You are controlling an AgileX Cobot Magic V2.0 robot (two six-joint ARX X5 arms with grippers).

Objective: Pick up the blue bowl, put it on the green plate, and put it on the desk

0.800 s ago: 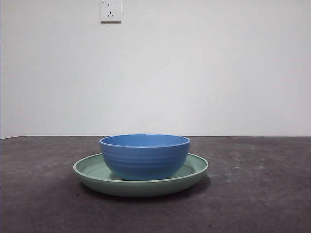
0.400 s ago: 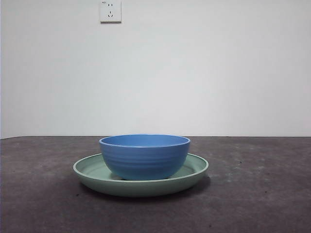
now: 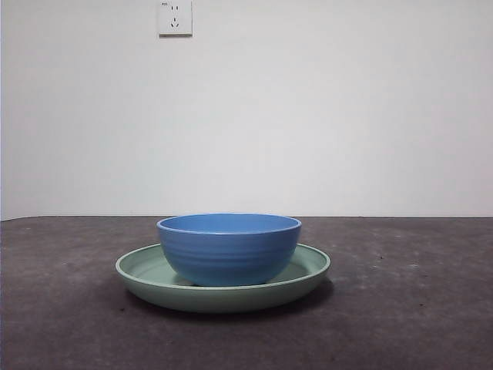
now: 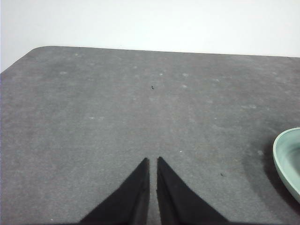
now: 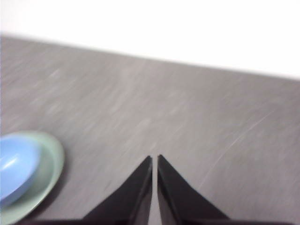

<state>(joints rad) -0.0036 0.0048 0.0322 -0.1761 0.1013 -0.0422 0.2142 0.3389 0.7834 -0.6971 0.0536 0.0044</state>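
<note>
The blue bowl [image 3: 229, 248] stands upright inside the green plate [image 3: 304, 270], which rests on the desk [image 3: 408, 308] in the middle of the front view. No arm shows in that view. My left gripper [image 4: 153, 161] is shut and empty above bare desk [image 4: 117, 117], with only the plate's rim [image 4: 287, 161] at the edge of its view. My right gripper [image 5: 154, 158] is also shut and empty over the desk [image 5: 187, 122]; its blurred view shows the bowl [image 5: 16, 164] in the plate [image 5: 49, 164] off to one side, well apart from the jaws.
A white wall [image 3: 308, 116] with a socket [image 3: 175, 17] rises behind the desk's far edge. The desk's rounded corner [image 4: 35, 50] shows in the left wrist view.
</note>
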